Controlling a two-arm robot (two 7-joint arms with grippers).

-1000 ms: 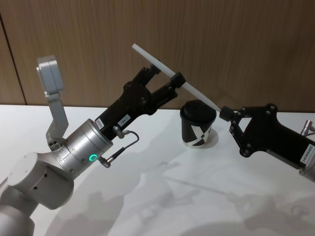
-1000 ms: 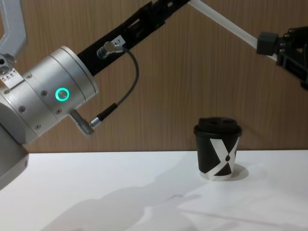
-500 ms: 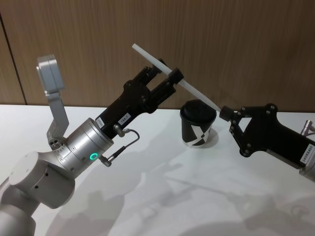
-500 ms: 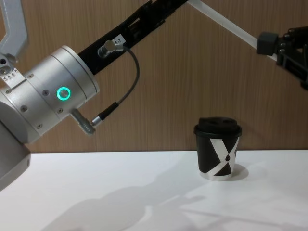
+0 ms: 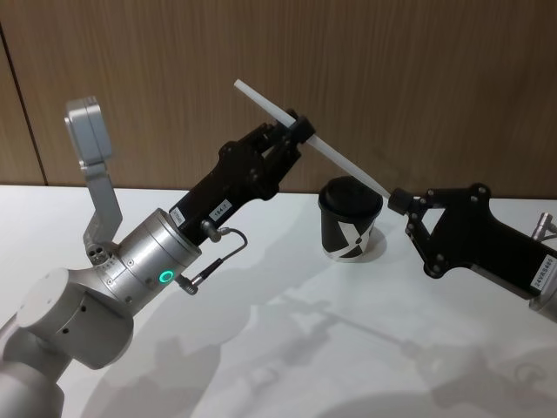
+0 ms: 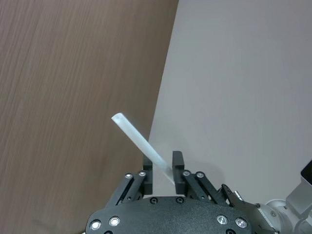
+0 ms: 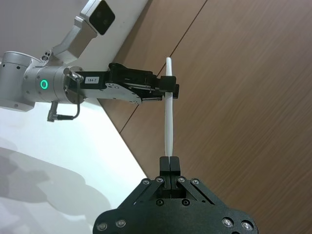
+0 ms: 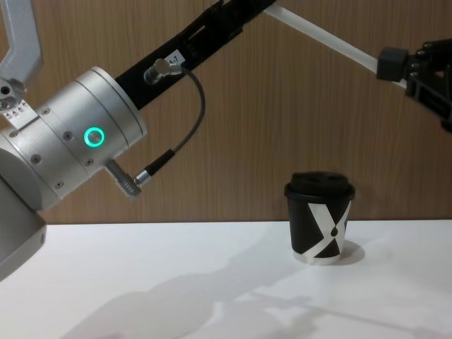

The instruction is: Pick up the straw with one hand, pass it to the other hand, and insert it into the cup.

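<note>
Straw [image 5: 335, 157] spans both grippers: R gripper [image 5: 396, 200] clamps lower end, L gripper [image 5: 296, 133] closing around middle, w/ cup [image 5: 350, 219] below.

Chest view: left gripper's [image 8: 248, 8] fingertips run off the top edge at 12 o'clock, so its grip on the straw [image 8: 321, 41] is cut off there; straw's upper end also out of frame. Right gripper [image 8: 393, 63] clipped at the 3 o'clock edge. Head view: straw's lower end hidden inside the right gripper's fingers [image 5: 398, 201]; the cup's [image 5: 348, 228] straw hole is too small to make out.
</note>
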